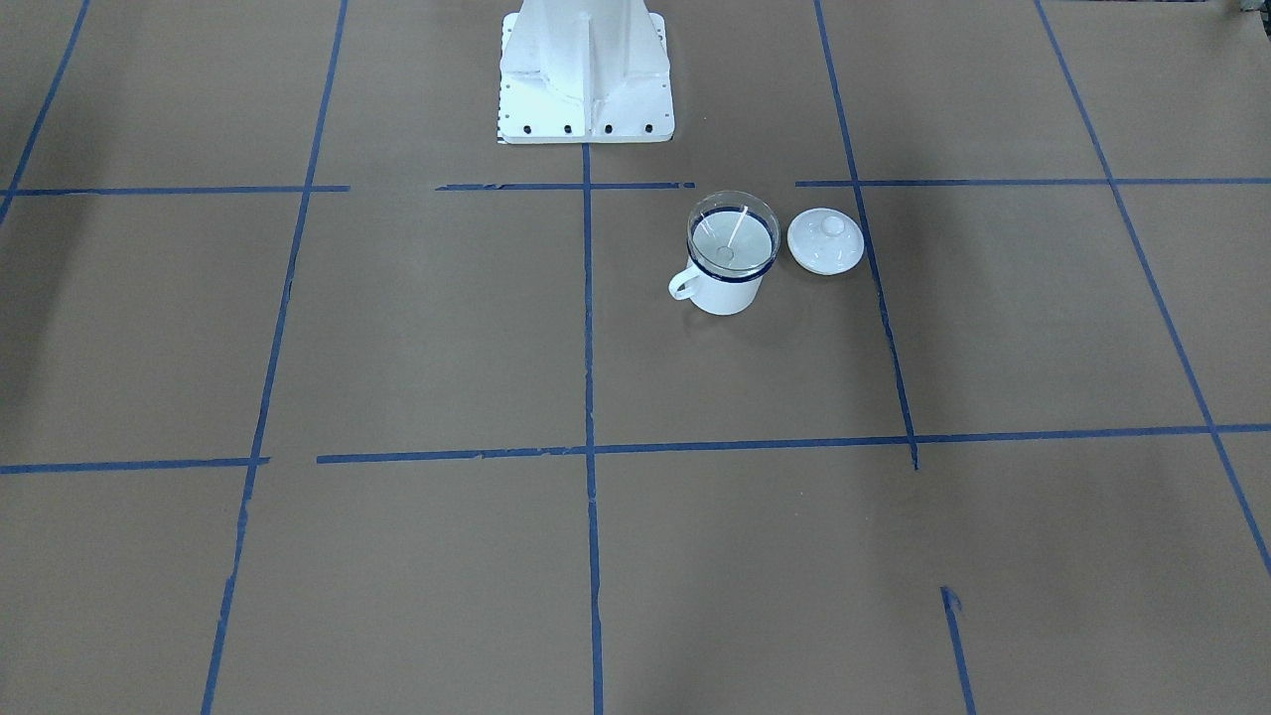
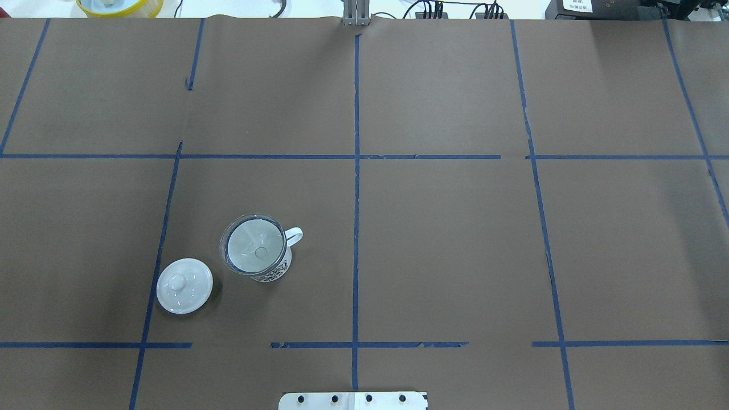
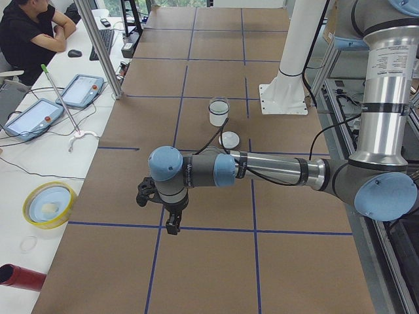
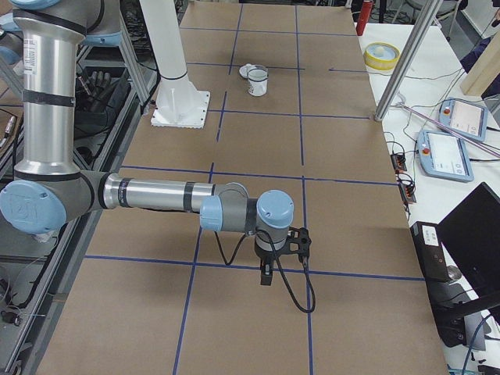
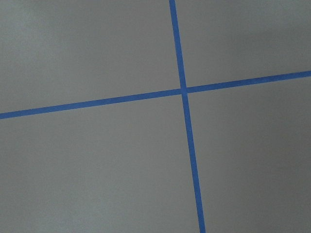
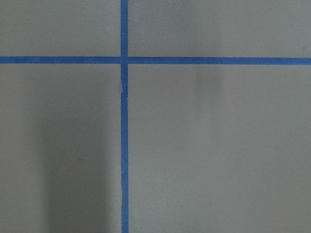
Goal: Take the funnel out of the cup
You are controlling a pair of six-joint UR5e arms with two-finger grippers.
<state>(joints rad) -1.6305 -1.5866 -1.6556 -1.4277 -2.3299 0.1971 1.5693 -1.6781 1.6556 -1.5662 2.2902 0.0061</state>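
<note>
We have the cup (image 1: 725,290) upright on the brown paper-covered table (image 1: 397,328), and the funnel (image 1: 733,230) sits in its mouth, clear rim on the dark blue rim, spout down inside. The cup's handle points to the robot's right, toward the blue tape line (image 1: 588,318) that runs out from the white pedestal (image 1: 586,79). Just beside the cup on its other side lies a white knobbed lid (image 1: 825,240), not touching it. Tape squares off the whole surface (torn in places).

Well apart from the cup, the left gripper (image 3: 171,226) and the right gripper (image 4: 266,278) point down over bare paper. We cannot tell from these side views how far their jaws are parted, though neither seems to carry anything. Both wrist cameras give us only paper and crossing tape.

Across the table from the cup, a person (image 3: 29,33) sits at a white bench (image 3: 39,157) with a teach pendant (image 3: 82,90) and a yellow-rimmed bowl (image 3: 49,204).
</note>
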